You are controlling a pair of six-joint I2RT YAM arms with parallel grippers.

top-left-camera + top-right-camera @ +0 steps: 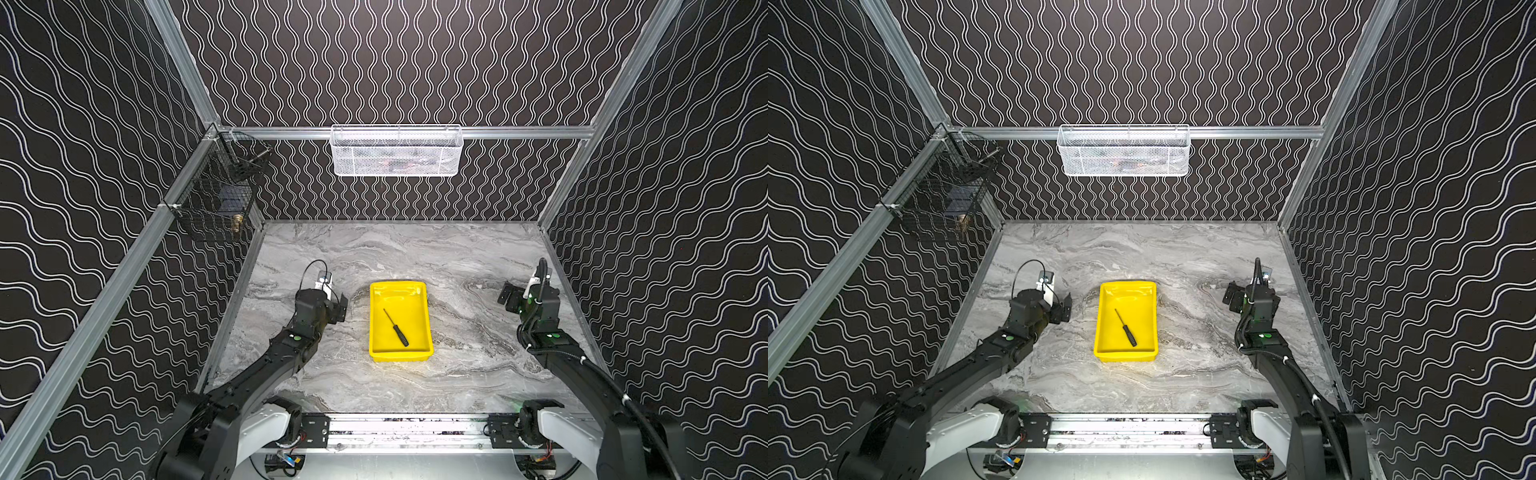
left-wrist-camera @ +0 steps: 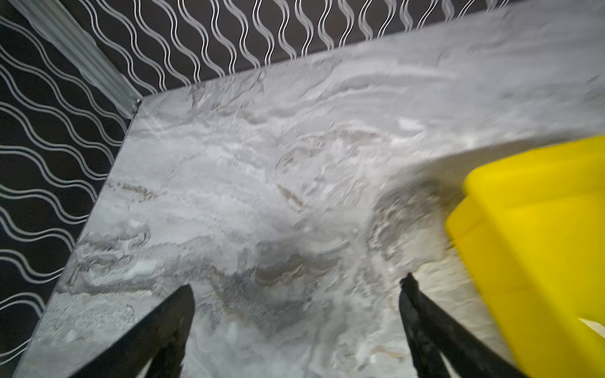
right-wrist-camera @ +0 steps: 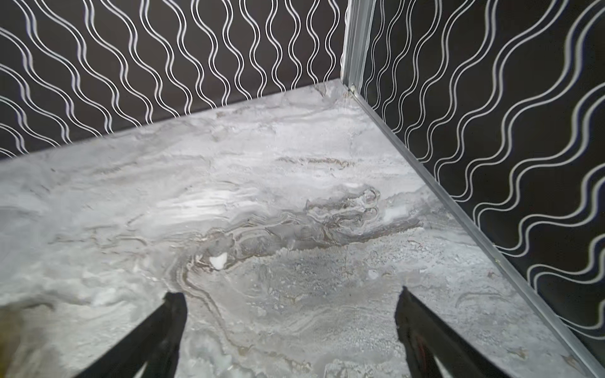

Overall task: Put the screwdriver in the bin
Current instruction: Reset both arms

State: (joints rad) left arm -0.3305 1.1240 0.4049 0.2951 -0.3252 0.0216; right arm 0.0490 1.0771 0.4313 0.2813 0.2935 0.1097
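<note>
The small black screwdriver (image 1: 396, 328) (image 1: 1126, 328) lies slanted on the floor of the yellow bin (image 1: 419, 291) (image 1: 1144, 289), which stands mid-table in both top views. My left gripper (image 1: 341, 306) (image 1: 1065, 308) hovers just left of the bin, open and empty. In the left wrist view the left gripper (image 2: 296, 288) shows bare marble between its spread fingers, with the bin's outer wall (image 2: 530, 229) beside it. My right gripper (image 1: 508, 296) (image 1: 1230, 296) is far to the bin's right, near the side wall. It is open over bare table in the right wrist view (image 3: 289, 294).
A white mesh basket (image 1: 397, 151) hangs on the back rail. A black wire basket (image 1: 216, 195) hangs on the left rail, above the table's back left corner. Patterned walls close in the marble table (image 1: 415, 253) on three sides.
</note>
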